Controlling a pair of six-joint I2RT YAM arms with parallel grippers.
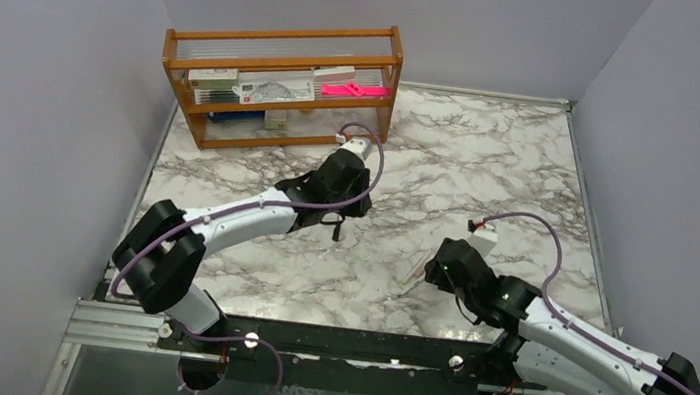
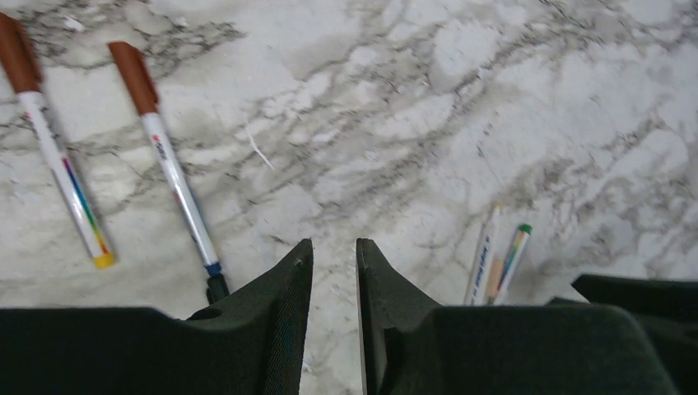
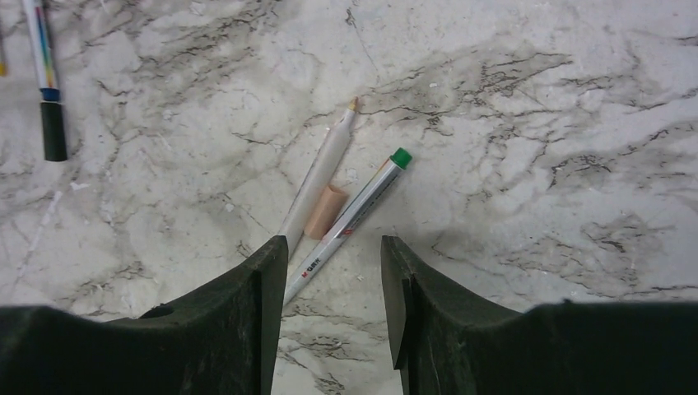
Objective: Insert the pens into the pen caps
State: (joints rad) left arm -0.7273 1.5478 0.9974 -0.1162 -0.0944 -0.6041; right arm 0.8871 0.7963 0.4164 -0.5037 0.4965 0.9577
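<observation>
On the marble table [image 3: 535, 99]: two pens look capped, the peach one is still to do.
Up and to the left of my left claw [image 2: 335, 251] lie a yellow-ended pen [image 2: 62, 164] and a blue-ended pen [image 2: 173, 177], each wearing a red-brown cap [image 2: 133, 76]. Both are clear of its fingers, which stand slightly apart and empty. Just ahead of my right claw [image 3: 333, 243], fingers apart and gripping nothing, lies the bare-tipped white pen [image 3: 321, 169], its loose peach cap [image 3: 327, 211] beside it. A green-ended pen [image 3: 366, 193] runs toward the gap; I cannot tell whether it is capped.
</observation>
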